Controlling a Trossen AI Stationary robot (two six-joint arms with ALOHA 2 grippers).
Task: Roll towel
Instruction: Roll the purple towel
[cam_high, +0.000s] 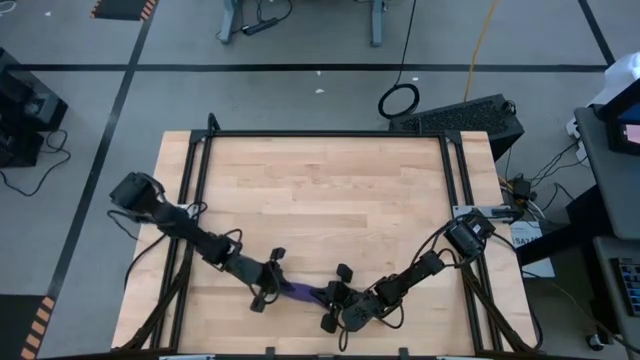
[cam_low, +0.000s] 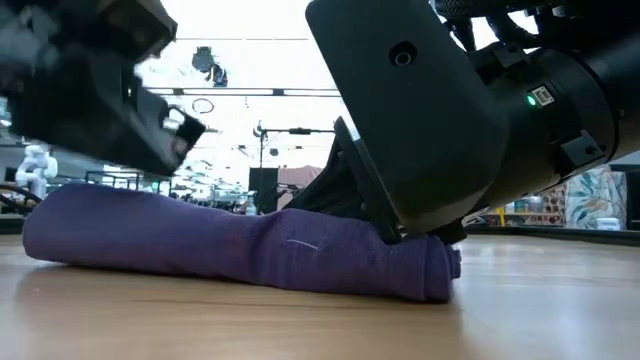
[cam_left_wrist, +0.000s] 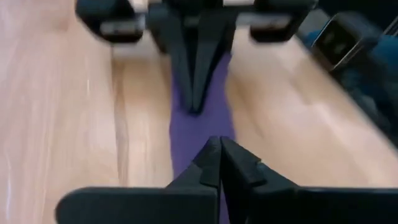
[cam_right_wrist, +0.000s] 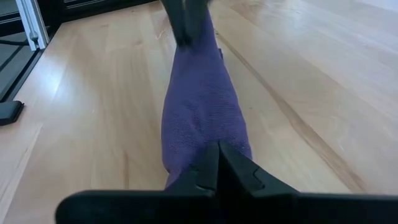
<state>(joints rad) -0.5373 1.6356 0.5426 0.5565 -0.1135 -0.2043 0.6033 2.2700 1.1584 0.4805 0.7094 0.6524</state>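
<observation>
With the towel (cam_right_wrist: 200, 112) already drawn up into a narrow purple roll, lay stretched along the line between the two grippers, long axis pointing from one straight to the other. Nearest in the right wrist view, right gripper (cam_right_wrist: 217, 163) at one end of the roll, fingers pressed together, the cloth running out from right under their tips; whether any fabric was caught between them could not be told. Likewise in the left wrist view: left gripper (cam_left_wrist: 220, 157) at the opposite end, fingers pressed together over the purple strip (cam_left_wrist: 202, 124), pinch or mere touch not decidable. Farther along that strip, the other arm's fingers meeting the far end. Seen from above, both grippers (cam_high: 268, 281) (cam_high: 337, 300) low at the near edge of the wooden table (cam_high: 330, 190), facing each other, the towel (cam_high: 300, 292) short between them, neither arm clearly nearer. From table height, roll (cam_low: 240, 245) flat on the wood, one end under the big dark gripper body (cam_low: 420, 120). Judged: rolling nearly finished; any next move would turn on working across that long axis, ends kept even.
</observation>
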